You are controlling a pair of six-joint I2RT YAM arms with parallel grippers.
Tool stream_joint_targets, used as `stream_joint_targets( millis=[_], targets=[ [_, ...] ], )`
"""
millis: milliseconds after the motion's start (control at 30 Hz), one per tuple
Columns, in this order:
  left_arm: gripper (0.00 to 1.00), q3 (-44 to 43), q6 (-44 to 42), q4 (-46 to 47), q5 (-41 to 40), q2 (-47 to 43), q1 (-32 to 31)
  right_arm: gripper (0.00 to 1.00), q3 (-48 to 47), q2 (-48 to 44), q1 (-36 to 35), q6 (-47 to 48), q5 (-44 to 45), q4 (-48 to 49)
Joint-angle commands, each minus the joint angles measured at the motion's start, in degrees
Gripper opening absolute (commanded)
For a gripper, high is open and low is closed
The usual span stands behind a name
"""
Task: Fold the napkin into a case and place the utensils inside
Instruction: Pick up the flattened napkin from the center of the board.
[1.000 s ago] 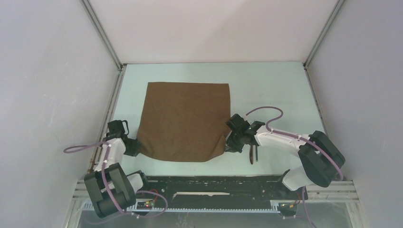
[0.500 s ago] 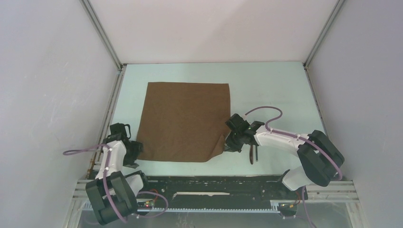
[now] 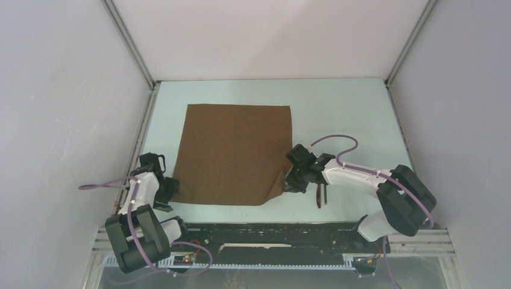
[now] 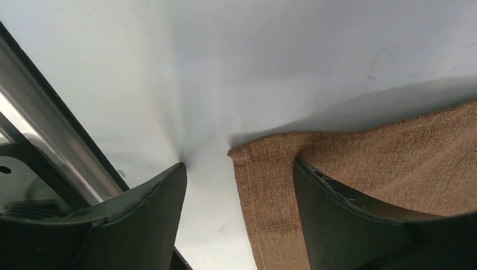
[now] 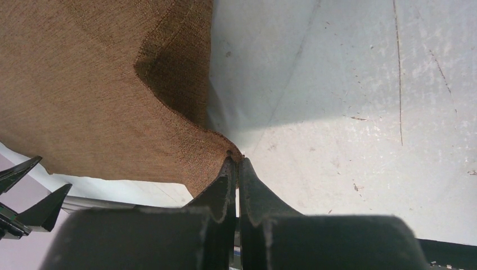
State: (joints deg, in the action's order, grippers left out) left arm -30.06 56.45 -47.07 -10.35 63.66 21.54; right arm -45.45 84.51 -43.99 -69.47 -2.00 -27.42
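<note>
The brown napkin [image 3: 235, 153] lies spread on the pale table. Its near-right corner is pinched and lifted slightly by my right gripper [image 3: 288, 185]; the wrist view shows the right gripper [image 5: 237, 162] shut on that corner of the napkin [image 5: 101, 84]. My left gripper [image 3: 171, 190] stands open at the near-left corner. In its wrist view that corner of the napkin [image 4: 270, 180] lies flat on the table between the spread fingers [image 4: 140, 214], held by neither. No utensils show. No case shows.
A metal rail [image 3: 142, 129] runs along the table's left edge, close to the left gripper, and shows in the left wrist view [image 4: 50, 140]. A black rail [image 3: 265, 232] crosses the front between the arm bases. White walls enclose the table.
My left gripper has opened and let go of the napkin's near-left corner, which now lies flat, and it drew back slightly. The right gripper has kept its hold without moving.
</note>
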Motion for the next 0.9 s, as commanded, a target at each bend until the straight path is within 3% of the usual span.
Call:
stream_joint_targets(
  millis=[0,167,367,433,567,633,700,833,867],
  targets=[
    [0.74,1.92,-2.29,8.01,-2.66,2.77,0.80,0.00,0.19,-0.10,0.13,0.35,0.78,0.03],
    [0.61,6.76,-1.46,15.25,1.39,2.60,1.77,0.00,0.18,0.12,0.30,0.39,0.69,-0.12],
    [0.24,6.53,-2.30,16.10,2.05,3.40,1.92,0.00,0.19,0.15,0.23,0.35,0.60,-0.05],
    [0.19,6.34,-2.30,15.69,2.20,2.90,1.92,0.00,0.19,0.13,0.22,0.25,0.61,0.00],
    [0.00,5.41,-2.65,12.91,3.48,1.77,1.92,0.00,0.19,0.00,0.21,0.12,0.87,-0.06],
    [0.03,4.48,-2.55,9.38,2.20,0.49,1.90,0.00,0.18,-0.05,0.13,0.11,0.86,-0.13],
    [0.16,3.10,-1.45,4.53,-0.86,-1.07,1.45,0.00,0.19,0.06,0.05,-0.03,0.88,0.10],
    [0.53,0.58,1.84,-2.00,-1.00,-3.67,-2.69,0.00,0.19,0.44,-0.60,-0.15,0.52,1.27],
    [0.57,-0.59,2.09,-3.85,-1.17,-3.92,-3.26,0.00,0.19,0.66,-0.57,0.19,0.21,1.51]
  ],
)
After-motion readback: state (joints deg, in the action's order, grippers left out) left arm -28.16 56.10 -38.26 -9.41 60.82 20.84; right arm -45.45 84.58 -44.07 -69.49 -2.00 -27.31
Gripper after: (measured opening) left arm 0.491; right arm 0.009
